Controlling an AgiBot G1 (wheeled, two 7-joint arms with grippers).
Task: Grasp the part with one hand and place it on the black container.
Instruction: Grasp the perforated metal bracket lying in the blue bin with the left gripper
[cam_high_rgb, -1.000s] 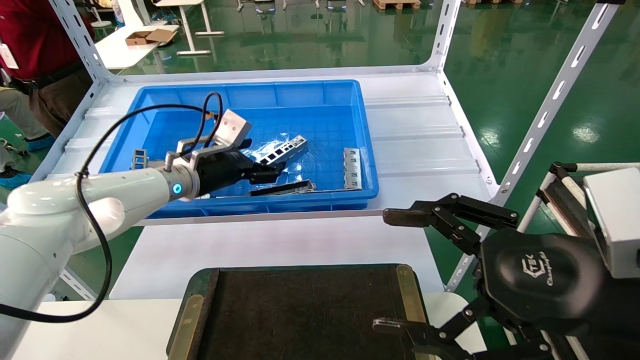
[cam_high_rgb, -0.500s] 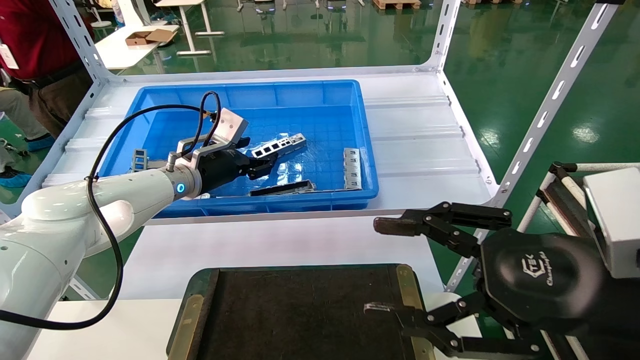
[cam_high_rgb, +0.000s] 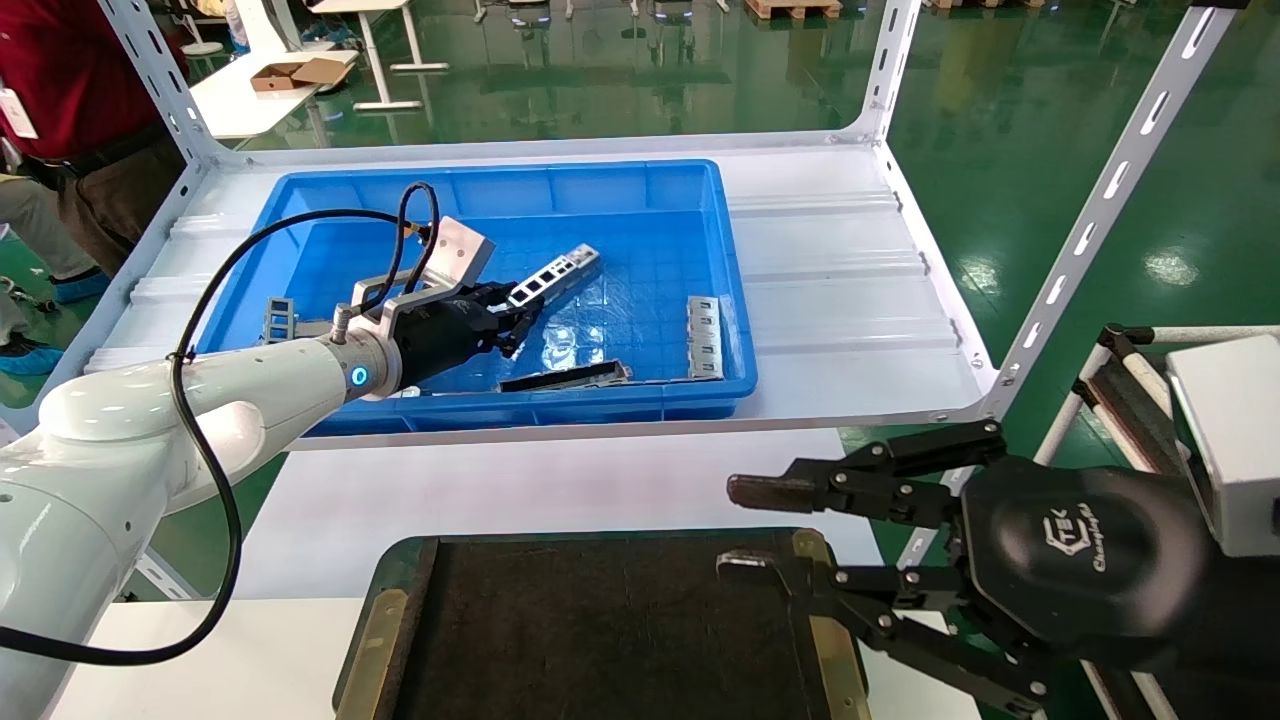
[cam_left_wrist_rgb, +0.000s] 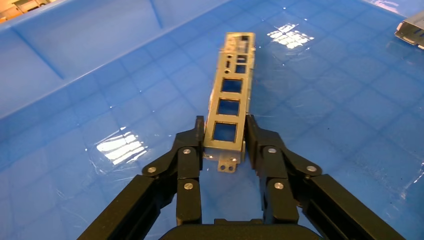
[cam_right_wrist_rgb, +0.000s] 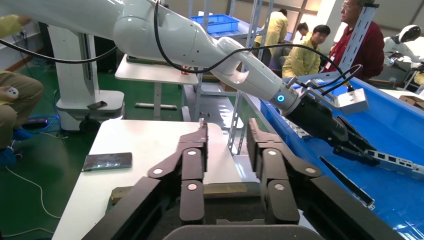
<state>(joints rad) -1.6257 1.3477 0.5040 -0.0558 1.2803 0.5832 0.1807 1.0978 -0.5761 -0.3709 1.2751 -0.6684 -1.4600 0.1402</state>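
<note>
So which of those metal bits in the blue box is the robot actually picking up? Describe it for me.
Look in the blue bin on the white shelf. The left gripper is shut on one end of the part, a narrow silver strip with a row of rectangular cut-outs. Unlike the dark flat strip and the other brackets, it is held tilted up off the bin floor.

One blue bin (cam_high_rgb: 640, 190) on a white shelf (cam_high_rgb: 840, 270). Inside it, five metal pieces: one long silver bracket (cam_high_rgb: 555, 275), one dark flat strip (cam_high_rgb: 565, 377), and three grey bracket pieces (cam_high_rgb: 704, 337) (cam_high_rgb: 279, 318). One black tray (cam_high_rgb: 600, 630). Two robot grippers (cam_high_rgb: 515, 318) (cam_high_rgb: 745, 527).
</note>
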